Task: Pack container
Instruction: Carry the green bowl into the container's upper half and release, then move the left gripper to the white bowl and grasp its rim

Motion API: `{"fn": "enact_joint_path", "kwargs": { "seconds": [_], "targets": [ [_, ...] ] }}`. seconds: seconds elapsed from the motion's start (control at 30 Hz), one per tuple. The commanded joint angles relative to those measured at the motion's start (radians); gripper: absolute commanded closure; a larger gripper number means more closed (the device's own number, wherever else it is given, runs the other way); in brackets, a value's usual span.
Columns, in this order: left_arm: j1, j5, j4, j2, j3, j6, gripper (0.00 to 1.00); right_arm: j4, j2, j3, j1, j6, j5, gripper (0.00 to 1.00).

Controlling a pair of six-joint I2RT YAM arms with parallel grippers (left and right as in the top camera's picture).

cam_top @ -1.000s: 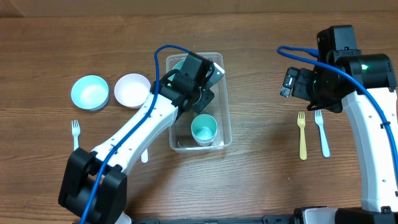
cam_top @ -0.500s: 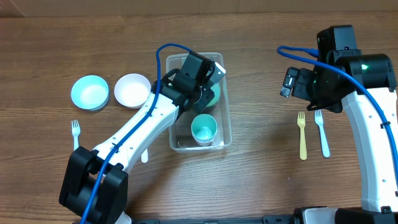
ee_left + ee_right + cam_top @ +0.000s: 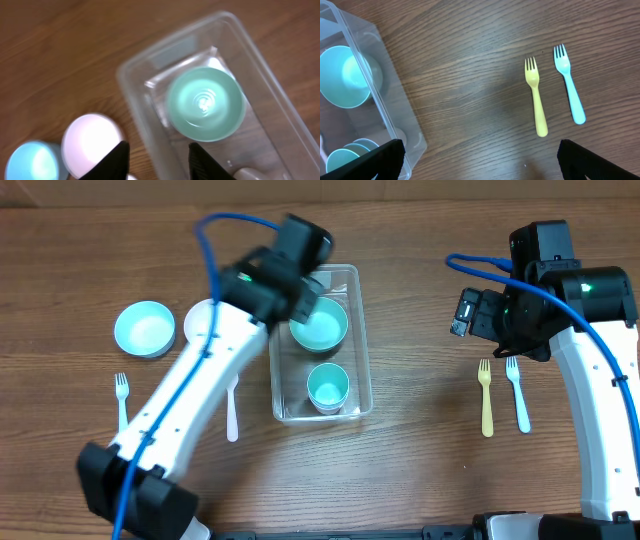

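Wooden table [image 3: 420, 470]: container [image 3: 135, 100] with green bowl [image 3: 205, 104] ahead of left gripper's [image 3: 157, 162] parted, empty fingers; right gripper [image 3: 480, 167] spread, empty, yellow fork [image 3: 536, 100] ahead.

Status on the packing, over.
Left gripper open, empty, over container rim. Right gripper open, empty, near yellow fork, blue fork. Container holds green bowl, teal cup.

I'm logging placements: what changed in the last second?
The left gripper let go of the green bowl, now lying in the container, and withdrew toward the far side, open. The teal cup, right gripper, yellow fork and blue fork stayed put.
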Motion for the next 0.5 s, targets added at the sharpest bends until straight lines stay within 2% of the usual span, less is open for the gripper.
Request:
{"fn": "enact_joint_path", "kwargs": {
  "seconds": [0.0,0.17,0.27,0.37,0.47],
  "targets": [
    [0.158,0.047,-0.111,-0.037,0.068,-0.204,0.00,0.005,-0.019,0.024,-0.004,-0.003,0.006,0.00],
    [0.429,0.400,-0.202,-0.006,0.056,-0.252,0.00,0.005,-0.019,0.024,-0.004,-0.003,0.006,0.00],
    [0.530,0.437,-0.173,0.013,-0.018,-0.297,0.00,0.005,-0.019,0.024,-0.004,-0.003,0.006,0.00],
    [0.541,0.438,-0.089,0.024,-0.142,-0.336,0.00,0.005,-0.019,0.024,-0.004,-0.003,0.006,0.00],
    [0.523,0.439,0.025,0.029,-0.256,-0.390,0.22,0.005,-0.019,0.024,-0.004,-0.003,0.006,0.00]
  ]
}}
